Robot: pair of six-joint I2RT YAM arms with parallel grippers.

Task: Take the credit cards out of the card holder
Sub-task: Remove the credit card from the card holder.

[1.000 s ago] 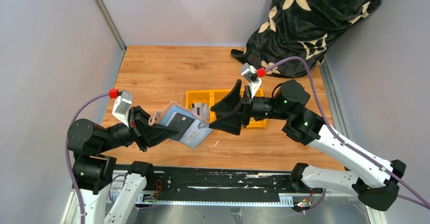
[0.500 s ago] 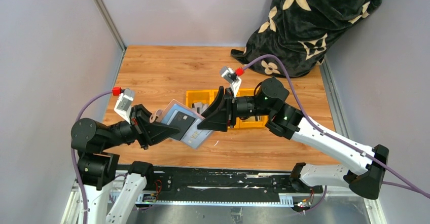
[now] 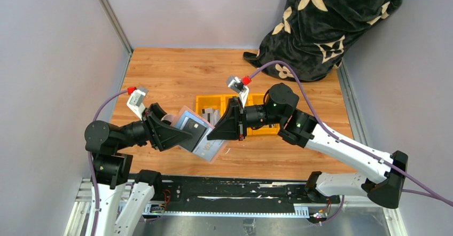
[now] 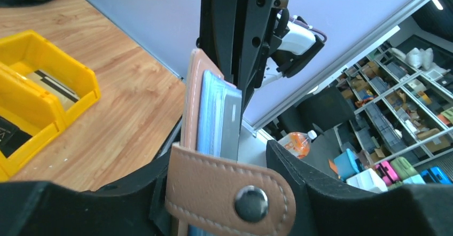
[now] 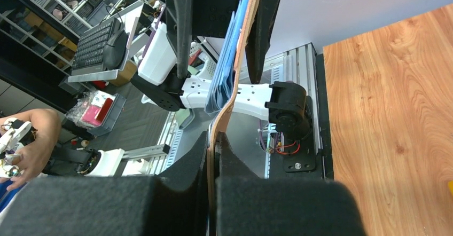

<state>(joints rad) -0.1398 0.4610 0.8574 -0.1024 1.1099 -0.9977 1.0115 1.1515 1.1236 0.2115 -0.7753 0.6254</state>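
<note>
The holder (image 3: 202, 141) hangs between the two arms, over the near part of the desk (image 3: 171, 76), left of centre, its inner face turned up to the top camera. The right fingers (image 5: 187, 164) are pressed together on its thin tan edge, which runs up out of the pinch in the right wrist view. The left fingers (image 4: 342, 198) stand apart, one on each side of the holder. The gap between them is wider than the holder seen edge-on, and the tan tab (image 4: 213, 185) with its metal snap (image 4: 251, 204) lies across that gap. Whether either left finger touches the leather I cannot tell. Cards (image 4: 231, 119) sit in the holder: from the left wrist a grey one shows beside blue-grey layers and the tan cover, and from above a dark one and a pale one show. Just beyond the holder, yellow bins (image 3: 208, 97) stand on the desk with flat pieces inside. A black cloth (image 3: 331, 17) with cream flowers is heaped at the far right corner
</note>
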